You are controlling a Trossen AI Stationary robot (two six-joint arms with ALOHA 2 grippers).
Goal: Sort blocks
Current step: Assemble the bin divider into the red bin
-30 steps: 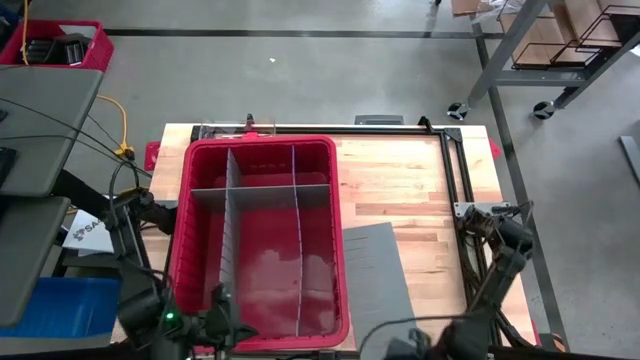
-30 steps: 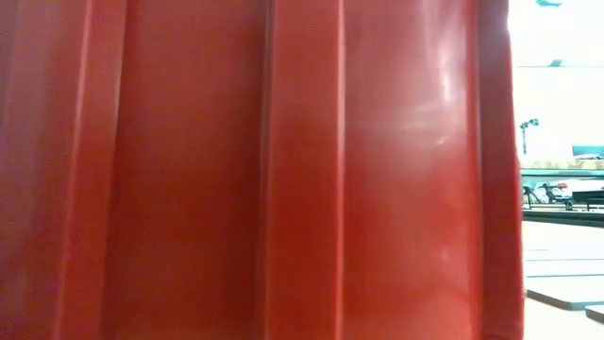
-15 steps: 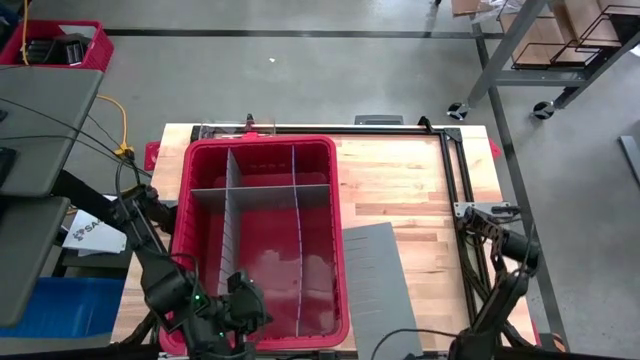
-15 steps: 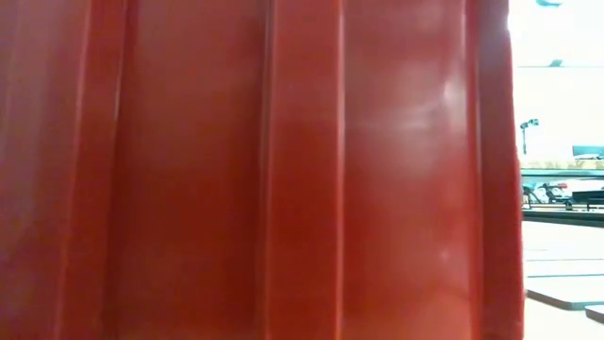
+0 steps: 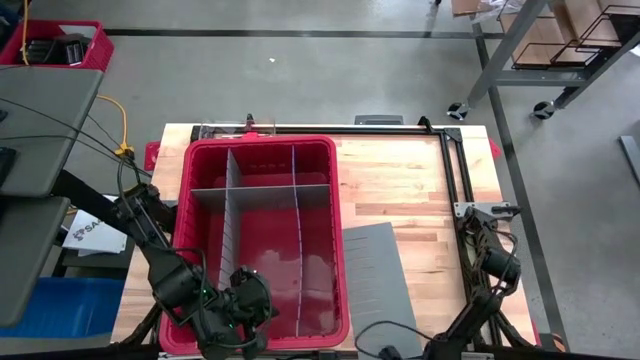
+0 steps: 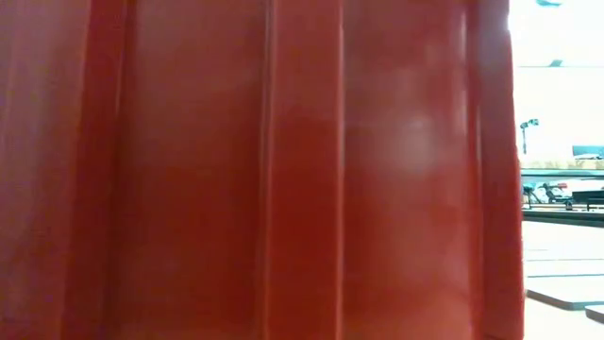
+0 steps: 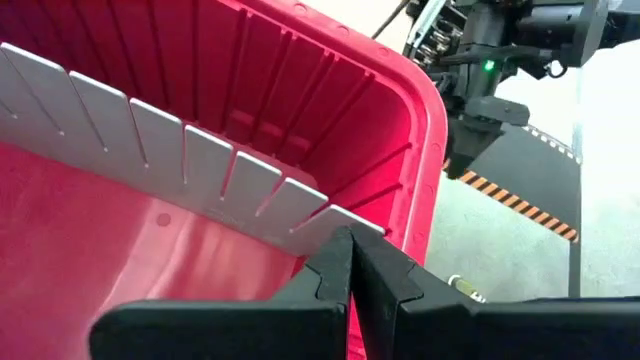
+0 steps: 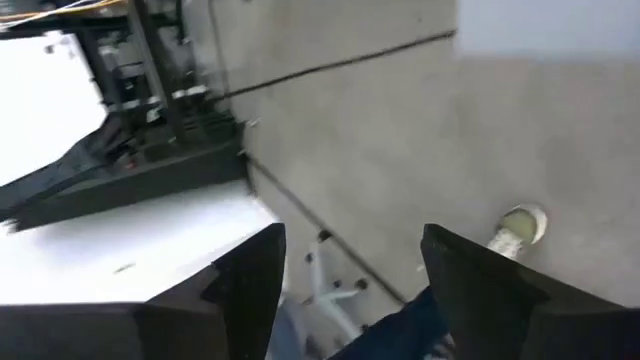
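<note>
No blocks show in any view. The red bin [image 5: 262, 240], split by grey dividers [image 5: 232, 215], stands on the left half of the wooden table. My left gripper [image 7: 352, 262] hangs shut over the bin's near-left part [image 5: 248, 300], with nothing between its fingers. It slants down toward a slotted divider [image 7: 200, 165]. My right gripper [image 8: 350, 275] is open and holds nothing. It is low at the table's near edge [image 5: 388, 352] and looks out at the floor.
A loose grey slotted divider sheet [image 5: 375, 272] lies flat on the table right of the bin. A black frame [image 5: 452, 170] runs along the table's far and right edges. The bin's red wall [image 6: 264, 170] fills the low view. A person's shoe [image 8: 520, 226] shows on the floor.
My left gripper has swung from the bin's near-left corner toward the table's right, coming over the bin's inside, and has stayed shut. My right arm has sunk at the table's near edge, and its wrist has dropped mostly out of the high view.
</note>
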